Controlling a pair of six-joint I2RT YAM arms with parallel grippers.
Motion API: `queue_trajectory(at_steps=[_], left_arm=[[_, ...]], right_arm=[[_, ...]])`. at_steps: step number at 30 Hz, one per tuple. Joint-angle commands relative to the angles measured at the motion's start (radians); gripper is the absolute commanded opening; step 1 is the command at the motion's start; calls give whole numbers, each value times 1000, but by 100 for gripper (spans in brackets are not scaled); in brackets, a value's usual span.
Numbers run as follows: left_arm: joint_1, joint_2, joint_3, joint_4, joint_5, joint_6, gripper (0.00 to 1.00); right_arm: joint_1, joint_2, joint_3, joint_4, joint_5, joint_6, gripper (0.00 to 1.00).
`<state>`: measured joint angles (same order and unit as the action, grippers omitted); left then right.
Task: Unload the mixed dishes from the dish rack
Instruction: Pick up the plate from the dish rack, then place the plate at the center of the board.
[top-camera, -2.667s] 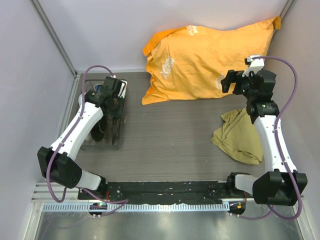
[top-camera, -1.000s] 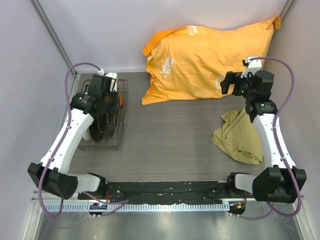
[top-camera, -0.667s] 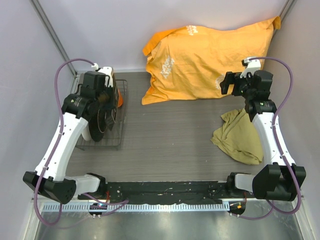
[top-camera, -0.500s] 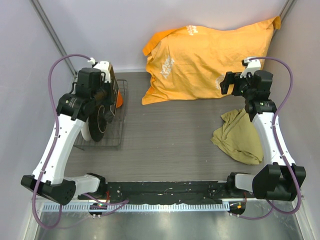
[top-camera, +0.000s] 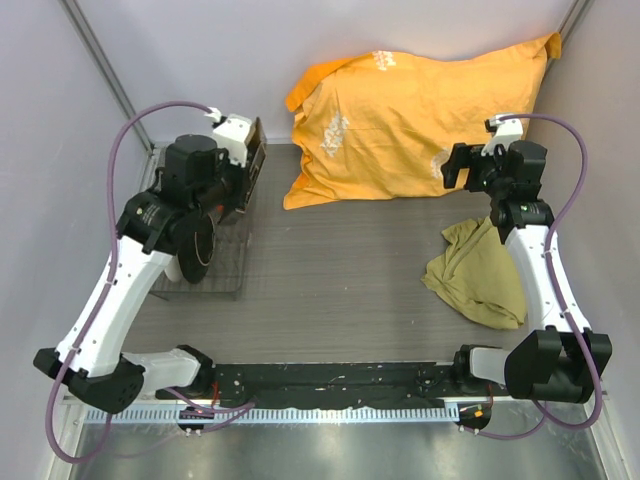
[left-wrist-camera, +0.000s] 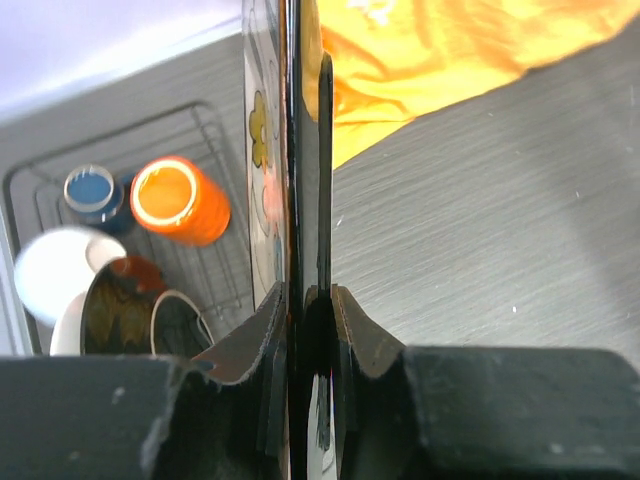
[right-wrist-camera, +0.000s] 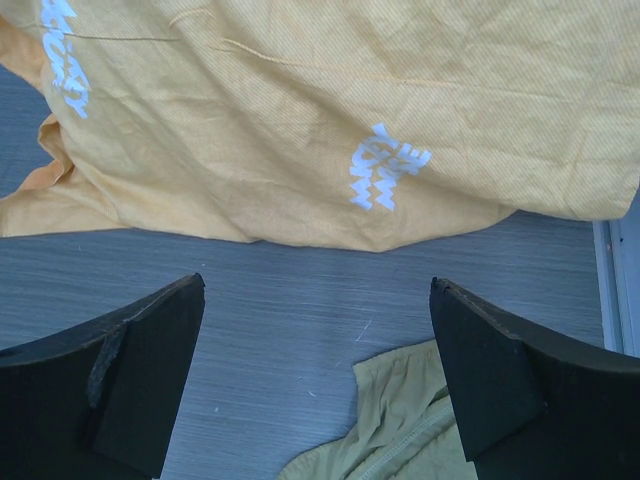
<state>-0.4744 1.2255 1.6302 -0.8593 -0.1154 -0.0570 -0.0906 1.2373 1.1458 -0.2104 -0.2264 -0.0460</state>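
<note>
One dish is out of the dish rack (top-camera: 228, 275), the square white plate (left-wrist-camera: 262, 140) with coloured flowers, and your left fingers (left-wrist-camera: 270, 325) are clamped on it, edge-on. From the left wrist you get mostly its dark rim running up the middle of the view. Only a sliver of the flowered face shows on the left, and its lower part is lost behind the fingers. From above, the plate is a thin dark strip at the arm's tip, over the rack's far right corner.

Down in the rack, the orange mug (left-wrist-camera: 180, 200) and the small dark blue cup (left-wrist-camera: 90, 190) sit just beside each other, mouths toward the camera. The white bowl (left-wrist-camera: 45, 285) is blurred. The darker round shapes next to it are half hidden, so you cannot sort them out here. From above, the round dark-rimmed plate (top-camera: 197, 248) shows on edge under the arm.

Your right fingers (right-wrist-camera: 140, 370) stand wide apart and hold nothing. They hang near the front edge of the orange cloth (right-wrist-camera: 300, 120), beyond the olive cloth (right-wrist-camera: 400, 430), which is cut off at the bottom.
</note>
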Motion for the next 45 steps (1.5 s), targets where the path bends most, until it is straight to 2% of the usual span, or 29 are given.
queue_trajectory(at_steps=[1,8,14,15,19,28,34,39,45], left_arm=[[-99,-41,39,275,-98,150,0],[-304,-6,-30,358,-286,344,0],[-512,29,-190,574,-455,589,0],[-536,34,-214,651,-498,621,0],[-630,68,-331,788,-530,729,0],[-730,222,-500,1111,-547,939,0],[-786,376,-602,1427,-573,1091,0],[-831,489,-633,1594,-590,1134,0],[-859,615,-632,1713,-598,1178,0]], right_arm=[[-12,-45,11,42,15,14,100],[-29,-52,23,32,21,26,100],[-52,-67,64,-4,28,41,100],[-55,-70,69,-12,35,40,100],[-58,-67,83,-26,71,29,100],[-87,-44,65,-26,93,11,99],[-124,-29,55,-21,75,9,100],[-141,-9,52,-21,64,11,100],[-147,5,48,-21,52,14,100]])
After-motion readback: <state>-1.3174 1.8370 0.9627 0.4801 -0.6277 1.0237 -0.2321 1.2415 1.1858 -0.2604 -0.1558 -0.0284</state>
